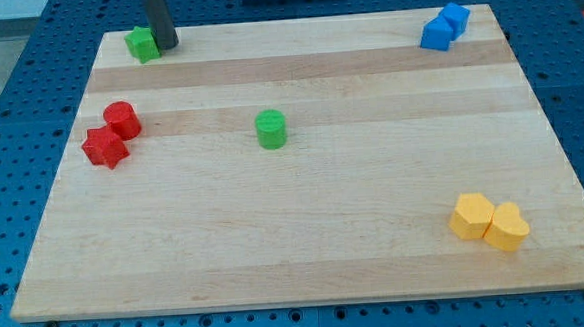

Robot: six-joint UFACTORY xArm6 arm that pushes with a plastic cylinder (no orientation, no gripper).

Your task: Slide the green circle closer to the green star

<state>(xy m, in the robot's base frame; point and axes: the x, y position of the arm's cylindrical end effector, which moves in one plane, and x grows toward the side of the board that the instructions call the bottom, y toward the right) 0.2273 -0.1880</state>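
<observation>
The green circle (270, 129) stands a little left of the board's middle. The green star (143, 43) lies at the board's top left corner. My tip (168, 46) sits just to the right of the green star, touching or nearly touching it, and far up and left of the green circle.
A red circle (123, 120) and a red star (104, 147) lie together at the left edge. Two blue blocks (444, 27) sit at the top right corner. Two yellow blocks (488, 221) sit at the bottom right. The wooden board (306, 243) lies on a blue pegboard.
</observation>
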